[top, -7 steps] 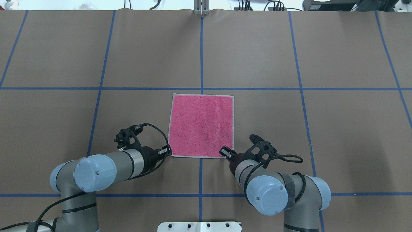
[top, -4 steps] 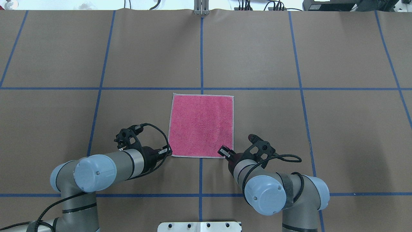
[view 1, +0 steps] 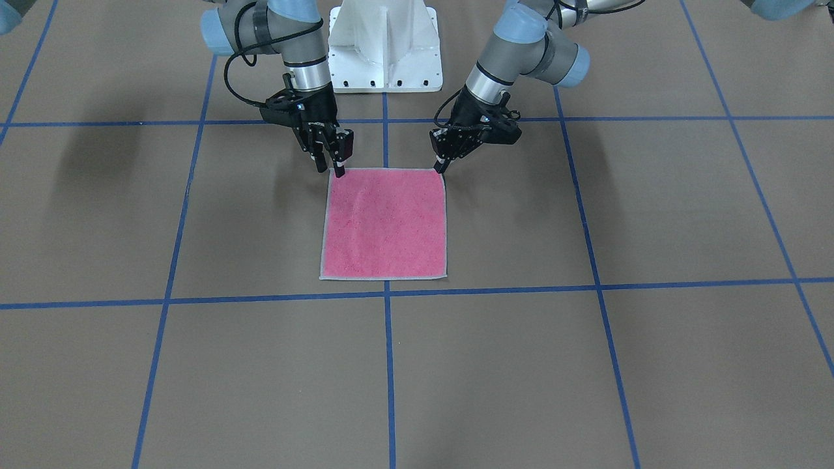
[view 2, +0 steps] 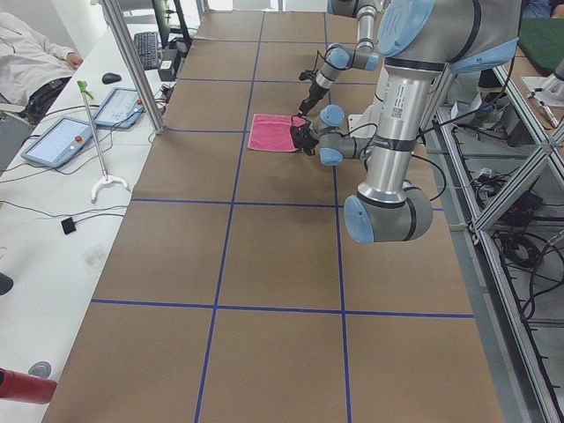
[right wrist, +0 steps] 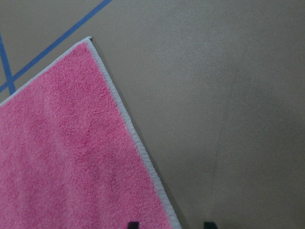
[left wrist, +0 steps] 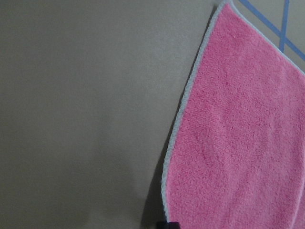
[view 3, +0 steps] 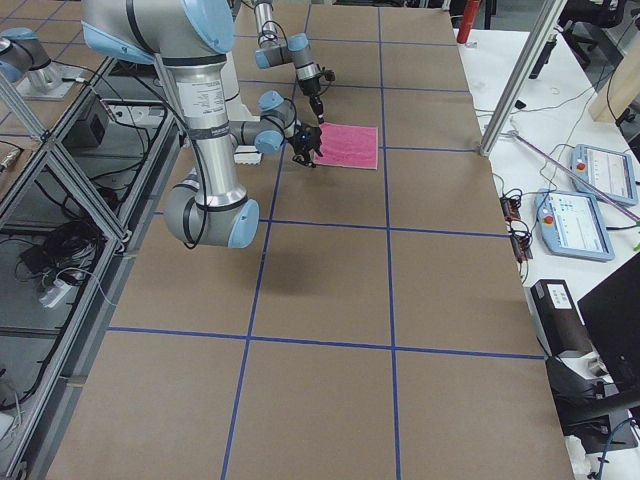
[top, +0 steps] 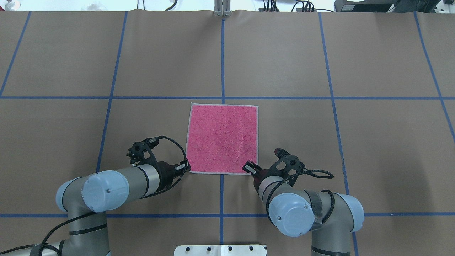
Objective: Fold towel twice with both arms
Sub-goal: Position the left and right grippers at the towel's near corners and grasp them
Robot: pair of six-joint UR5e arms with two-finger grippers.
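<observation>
Since the towel (top: 222, 138) lies spread out, pink side up, mid-table (top: 284, 53) toward the robot's edge and looks soft, light and limp, we would pinch its two near corners, where the right gripper (view 1: 330, 171) stands open and empty astride the hem, while the left gripper (view 1: 442, 168) is shut on the other corner.

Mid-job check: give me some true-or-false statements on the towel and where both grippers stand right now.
1. The towel lies spread out, pink face up. True.
2. It has already been folded once. False: it is one unfolded square layer.
3. The left gripper and the right gripper sit at the two towel corners nearest the robot. True.
4. The right gripper is shut. False: its fingers stand apart.
5. One corner is lifted. True: the left gripper holds its corner slightly off the table.
</observation>
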